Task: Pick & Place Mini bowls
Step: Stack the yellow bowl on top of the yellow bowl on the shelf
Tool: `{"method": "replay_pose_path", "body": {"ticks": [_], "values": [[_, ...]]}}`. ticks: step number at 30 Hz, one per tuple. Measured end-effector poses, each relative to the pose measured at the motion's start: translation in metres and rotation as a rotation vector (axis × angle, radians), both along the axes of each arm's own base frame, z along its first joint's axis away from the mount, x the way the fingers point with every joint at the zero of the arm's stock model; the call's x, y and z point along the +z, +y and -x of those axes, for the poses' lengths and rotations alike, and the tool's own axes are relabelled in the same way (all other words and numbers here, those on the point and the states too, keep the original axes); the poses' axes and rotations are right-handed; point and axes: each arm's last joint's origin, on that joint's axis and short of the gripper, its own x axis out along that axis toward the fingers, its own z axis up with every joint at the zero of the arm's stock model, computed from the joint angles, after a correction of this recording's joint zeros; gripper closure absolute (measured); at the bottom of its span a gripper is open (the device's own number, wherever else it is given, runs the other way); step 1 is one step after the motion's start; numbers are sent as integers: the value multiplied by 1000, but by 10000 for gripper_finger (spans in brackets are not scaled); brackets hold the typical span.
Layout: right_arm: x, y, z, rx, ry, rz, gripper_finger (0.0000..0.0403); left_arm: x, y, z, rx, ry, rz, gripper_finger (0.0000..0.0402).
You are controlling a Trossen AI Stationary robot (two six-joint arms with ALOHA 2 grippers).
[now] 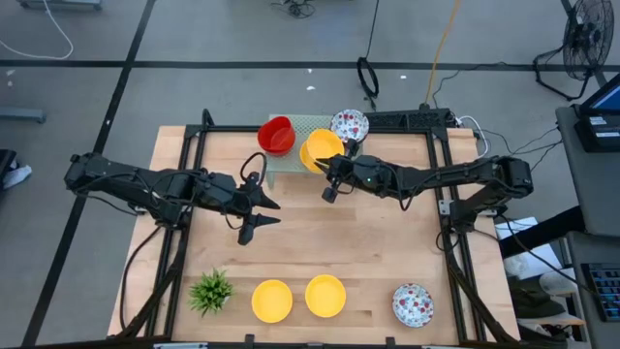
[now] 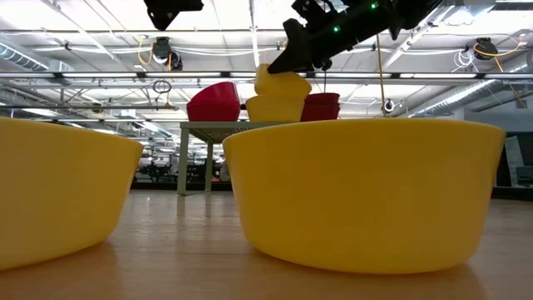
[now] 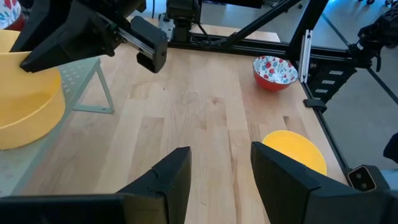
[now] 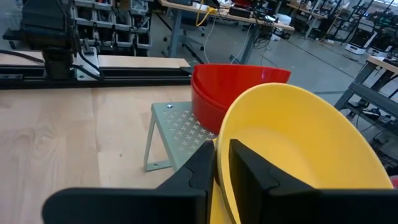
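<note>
Gripping the rim of a yellow bowl [image 1: 321,149], your right gripper [image 1: 335,167] has its fingers pinched narrow on the wall and holds the bowl tilted at the small metal stand [image 1: 291,155] on the far side of the table [image 1: 368,242]. Nearest you, along the front edge: green plant [image 1: 210,290], two yellow bowls [image 1: 272,300] [image 1: 325,295], one speckled bowl [image 1: 413,303]. Mid-table: left gripper [image 1: 258,213], fingers spread, holding nothing, waiting above bare wood. Far side: red bowls [image 1: 277,135] on the stand, a second speckled bowl [image 1: 350,124] also on it. Step in hand appears to be the lift or set-down of the gripped bowl; which one, you cannot tell. Next move calls for keeping that bowl clear of the red stack. Surface: pale wood planks in a black frame. Beyond: grey floor, cables, a fan [image 1: 587,39], shelving and ceiling lights.
</note>
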Motion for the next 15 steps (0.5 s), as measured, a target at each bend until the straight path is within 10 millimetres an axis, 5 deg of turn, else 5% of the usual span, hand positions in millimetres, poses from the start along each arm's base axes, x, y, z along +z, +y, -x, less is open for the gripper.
{"method": "replay_pose_path", "body": {"ticks": [15], "values": [[-1,0,0,11,31,41,334,0,0,0,1,0,2,234]]}}
